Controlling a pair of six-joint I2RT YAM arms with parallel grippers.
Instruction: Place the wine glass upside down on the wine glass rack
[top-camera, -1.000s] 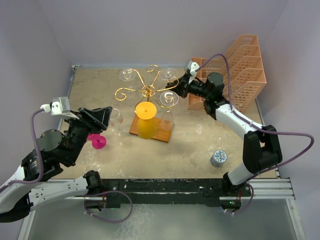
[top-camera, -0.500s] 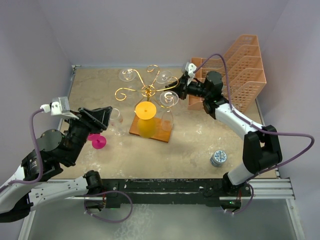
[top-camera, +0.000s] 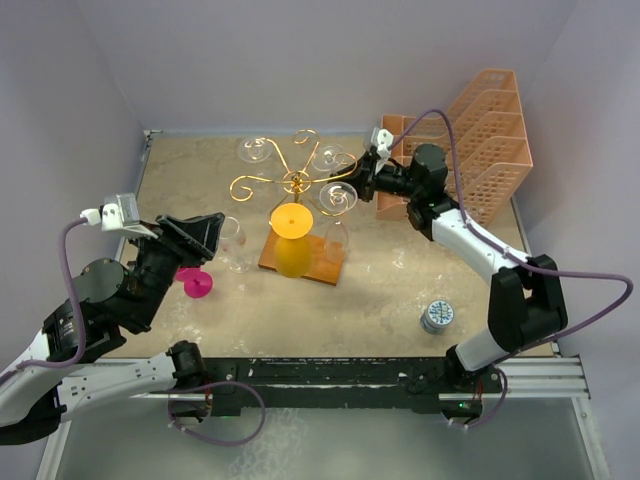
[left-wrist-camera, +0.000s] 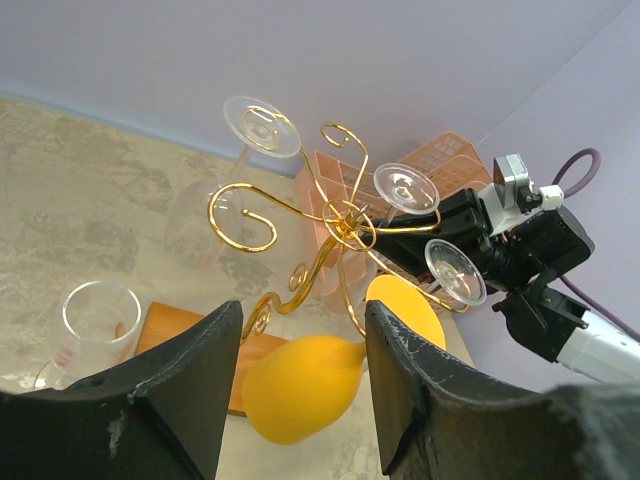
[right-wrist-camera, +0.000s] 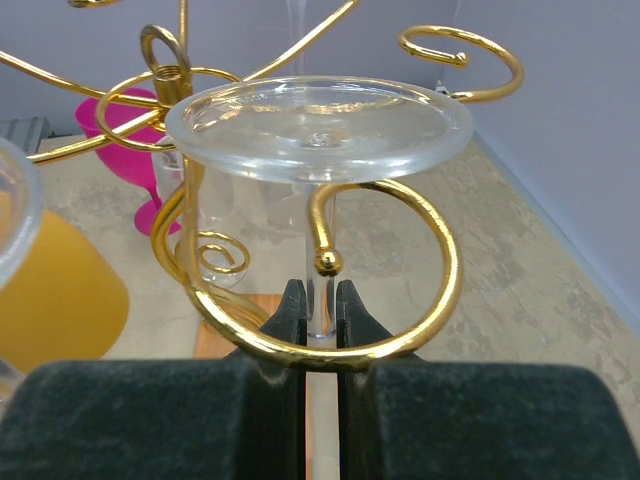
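Note:
The gold wire rack (top-camera: 297, 182) stands on a brown wooden base (top-camera: 322, 266). My right gripper (top-camera: 360, 185) is shut on the stem (right-wrist-camera: 320, 300) of a clear wine glass, which is upside down with its foot (right-wrist-camera: 318, 115) uppermost. The stem is by the curl of a scrolled gold arm (right-wrist-camera: 440, 290), and the foot (top-camera: 338, 196) is not resting on it yet. My left gripper (top-camera: 205, 235) is open and empty, left of the rack. In the left wrist view (left-wrist-camera: 300, 400) its jaws frame a yellow glass (left-wrist-camera: 300, 385).
A yellow glass (top-camera: 292, 240) and two clear glasses (top-camera: 255, 150) (top-camera: 330, 156) hang on the rack. An upright clear glass (top-camera: 236, 245) and a pink glass (top-camera: 195, 283) stand by my left gripper. A peach lattice tray stack (top-camera: 480, 130) is at the back right. A small round tin (top-camera: 437, 316) is at the front right.
My right gripper has shifted slightly at the rack with the glass stem still held. The clear glass it holds has moved a little to the left. The left arm has not moved.

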